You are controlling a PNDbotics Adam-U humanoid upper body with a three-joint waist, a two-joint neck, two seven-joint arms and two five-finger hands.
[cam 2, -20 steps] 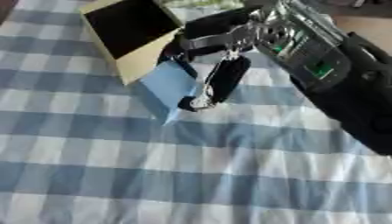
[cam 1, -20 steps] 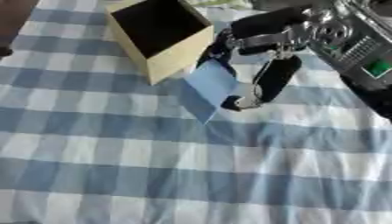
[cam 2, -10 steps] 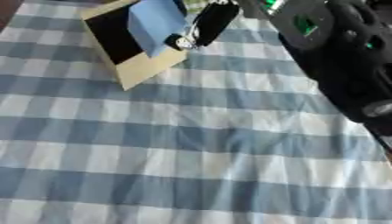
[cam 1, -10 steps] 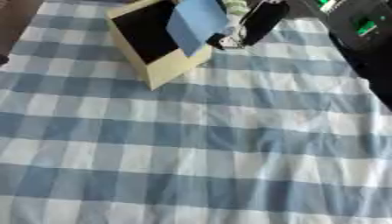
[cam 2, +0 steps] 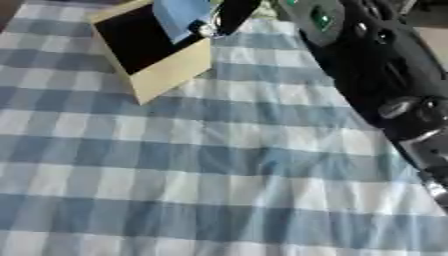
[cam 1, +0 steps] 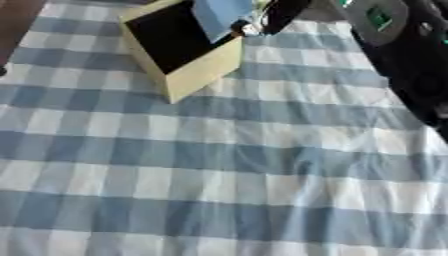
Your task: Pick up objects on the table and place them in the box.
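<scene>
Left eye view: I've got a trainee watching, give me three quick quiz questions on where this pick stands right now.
1. True or false: the light blue box-shaped object lies flat on the checked tablecloth.
2. Which hand holds it? A) left B) right
3. Fill in: the object hangs over the open ____.

Key:
1. False. It is held in the air, its lower edge over the mouth of the box.
2. B. The right hand comes in from the upper right, fingers curled on it; the left hand shows in neither view.
3. Box.
</scene>
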